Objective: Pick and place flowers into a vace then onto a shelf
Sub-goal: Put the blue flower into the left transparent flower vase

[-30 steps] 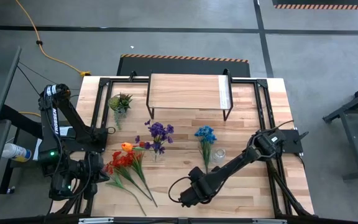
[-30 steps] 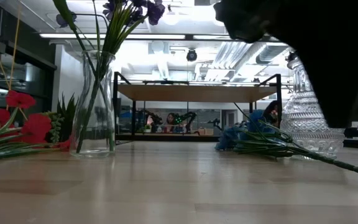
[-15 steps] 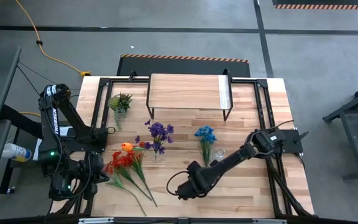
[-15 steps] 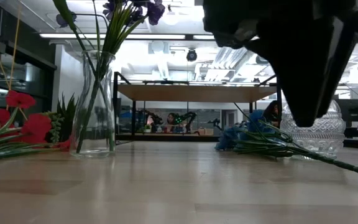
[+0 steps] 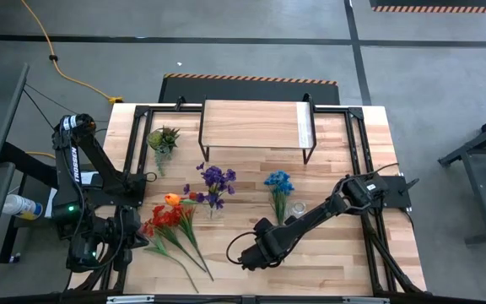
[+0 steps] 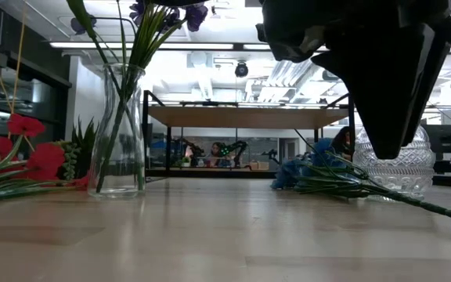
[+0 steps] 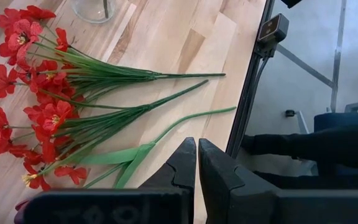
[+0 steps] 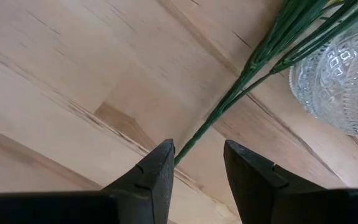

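Blue flowers (image 5: 278, 187) lie flat on the table, their stem running past a cut-glass vase (image 5: 298, 207) toward the near edge. Purple flowers (image 5: 217, 180) stand in a clear glass vase (image 6: 120, 133). Red flowers (image 5: 171, 224) and one orange bloom (image 5: 172, 200) lie on the table's left. The shelf (image 5: 256, 125) stands at the far edge. My right gripper (image 5: 245, 256) is open and hangs above the table over the free end of the blue stem (image 8: 210, 121), clear of it in the low view. My left gripper (image 7: 196, 146) is slightly open, waiting off the table's near left corner beside the red flowers (image 7: 42, 106).
A small spiky green plant (image 5: 163, 139) stands at the far left of the table. A black metal frame (image 5: 357, 143) borders the tabletop. Bare wood (image 5: 327, 253) lies along the near edge right of my right gripper.
My right gripper has moved a little toward the table's far edge, then has held still over the end of the blue stem. The flowers and vases have stayed where they were.
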